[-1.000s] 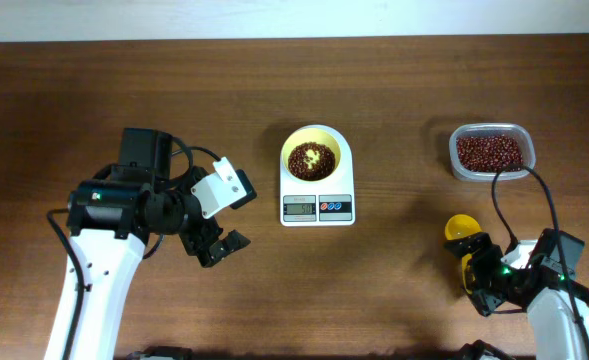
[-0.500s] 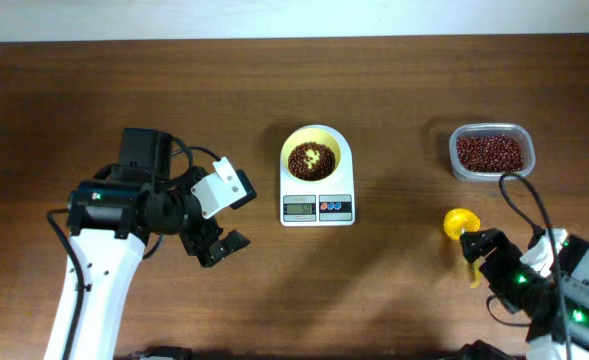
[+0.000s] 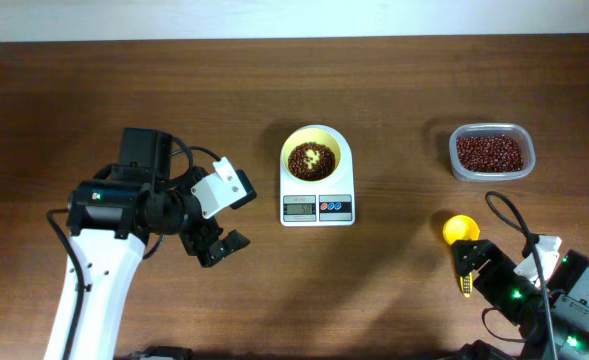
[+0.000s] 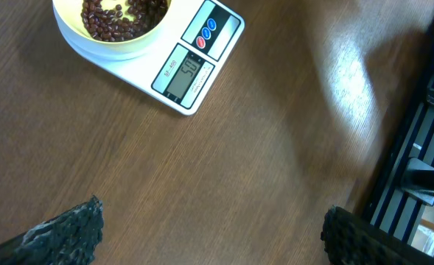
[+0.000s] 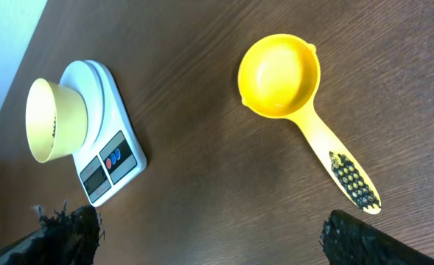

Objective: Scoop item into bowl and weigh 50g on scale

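Your left hand (image 3: 217,243) hangs released over the bare bench (image 3: 94,90), to the left of the scale (image 3: 317,208) and a little nearer. Its fingers (image 4: 69,232) are spread wide with nothing between them. The scale sits mid-bench with its screen and its red and blue buttons on the near edge. The screen shows digits, but you cannot read them surely from here. The bowl (image 3: 340,148) stands on the scale's far part, and a heap of the beans (image 3: 299,160) lies inside it, with a pale patch showing at the middle of the heap. More of the same beans fill the clear tub (image 3: 453,152), which is at the far right and well apart from the scale. The yellow scoop (image 5: 279,65) lies flat on the bench at the near right, its cup empty and its handle pointing nearward. Your right hand (image 3: 471,262) hovers over that handle, released too. From its wrist camera both fingers stand wide apart, and the scoop lies clear of them, touched by neither.
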Controlling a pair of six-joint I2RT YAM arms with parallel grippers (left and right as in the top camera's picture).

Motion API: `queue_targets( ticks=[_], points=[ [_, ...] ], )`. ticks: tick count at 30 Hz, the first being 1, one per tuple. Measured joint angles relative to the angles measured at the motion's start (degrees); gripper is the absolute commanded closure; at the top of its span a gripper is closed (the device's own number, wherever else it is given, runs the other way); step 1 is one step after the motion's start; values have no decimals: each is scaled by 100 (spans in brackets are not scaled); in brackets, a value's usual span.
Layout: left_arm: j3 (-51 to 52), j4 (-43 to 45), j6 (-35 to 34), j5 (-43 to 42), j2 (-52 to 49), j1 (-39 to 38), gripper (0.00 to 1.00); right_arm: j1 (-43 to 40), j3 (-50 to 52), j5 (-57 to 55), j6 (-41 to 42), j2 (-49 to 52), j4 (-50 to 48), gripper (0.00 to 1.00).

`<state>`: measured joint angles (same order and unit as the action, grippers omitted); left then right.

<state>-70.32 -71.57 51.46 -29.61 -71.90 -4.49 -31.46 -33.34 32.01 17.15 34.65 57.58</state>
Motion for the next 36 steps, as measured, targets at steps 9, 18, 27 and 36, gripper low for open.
queue_targets(
  ticks=[9,18,27,36],
  points=[
    [0,0,0,0,0,0,1,0,0,50,-643,0,-55,1],
    [0,0,0,0,0,0,1,0,-20,2258,-2166,0,-1602,1],
    [0,-2,0,0,0,0,1,0,-22,2747,-505,0,-1845,1],
    [0,-2,0,0,0,0,1,0,-22,2103,-210,0,-1563,1]
  ],
)
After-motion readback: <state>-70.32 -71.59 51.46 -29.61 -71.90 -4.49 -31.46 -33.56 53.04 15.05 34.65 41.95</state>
